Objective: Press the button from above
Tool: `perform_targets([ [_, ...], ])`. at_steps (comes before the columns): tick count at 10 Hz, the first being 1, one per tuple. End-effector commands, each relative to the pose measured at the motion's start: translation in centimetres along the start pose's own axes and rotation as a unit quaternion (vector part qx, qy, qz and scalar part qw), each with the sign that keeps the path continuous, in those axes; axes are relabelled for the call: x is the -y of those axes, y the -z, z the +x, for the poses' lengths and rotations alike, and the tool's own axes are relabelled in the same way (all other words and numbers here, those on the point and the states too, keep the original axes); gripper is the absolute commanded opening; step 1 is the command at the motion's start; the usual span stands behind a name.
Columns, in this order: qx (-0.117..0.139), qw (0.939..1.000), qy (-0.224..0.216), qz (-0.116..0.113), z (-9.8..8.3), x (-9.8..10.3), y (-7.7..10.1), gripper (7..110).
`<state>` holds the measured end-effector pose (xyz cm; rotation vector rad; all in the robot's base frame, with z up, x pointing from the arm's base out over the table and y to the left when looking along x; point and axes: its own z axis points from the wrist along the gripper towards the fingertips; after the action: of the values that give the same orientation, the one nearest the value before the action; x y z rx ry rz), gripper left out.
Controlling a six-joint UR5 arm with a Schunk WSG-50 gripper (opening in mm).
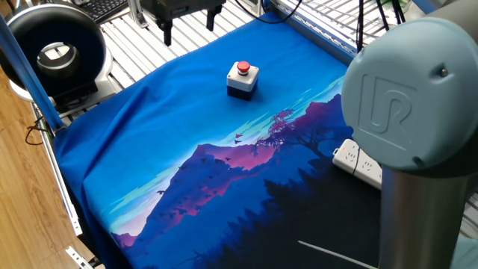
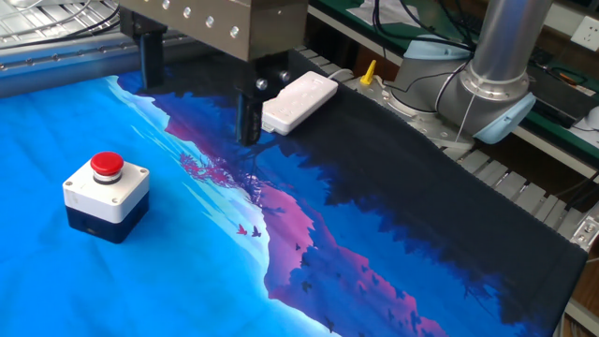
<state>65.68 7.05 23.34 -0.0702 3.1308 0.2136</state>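
Button (image 2: 106,165) upright, cap facing up.

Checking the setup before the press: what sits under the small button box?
The light grey cube box with the round red button cap rests on its dark base, directly on the blue landscape-printed cloth. Whatever lies beneath the cloth there is covered. The end effector is off to the side, not above it.

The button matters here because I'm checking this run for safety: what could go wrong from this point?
1. The gripper hangs well off to the side of the button, its jaws spread wide apart; a poorly centred descent could put one finger on the light grey box top instead of the red cap.
2. The box sits loose on the cloth, so an off-centre push might tip or slide it.
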Motion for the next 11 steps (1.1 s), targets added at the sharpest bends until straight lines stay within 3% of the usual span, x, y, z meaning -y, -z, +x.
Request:
perform_targets([
  [1, 0.005, 0.9999, 0.014, 0.007, -0.3, 0.7, -0.1, 44],
  [3, -0.001, 0.9999, 0.008, 0.014, 0.0, 1.1, -0.1, 44],
  [4, -0.003, 0.9999, 0.006, 0.015, 0.1, 1.1, -0.1, 22],
  [6, -0.011, 0.9997, 0.002, 0.023, 0.5, 1.5, 0.0, 22],
  [7, -0.015, 0.9995, 0.001, 0.029, 0.7, 1.7, 0.0, 7],
  [11, -0.023, 0.9989, -0.001, 0.042, 1.1, 2.3, 0.0, 7],
])
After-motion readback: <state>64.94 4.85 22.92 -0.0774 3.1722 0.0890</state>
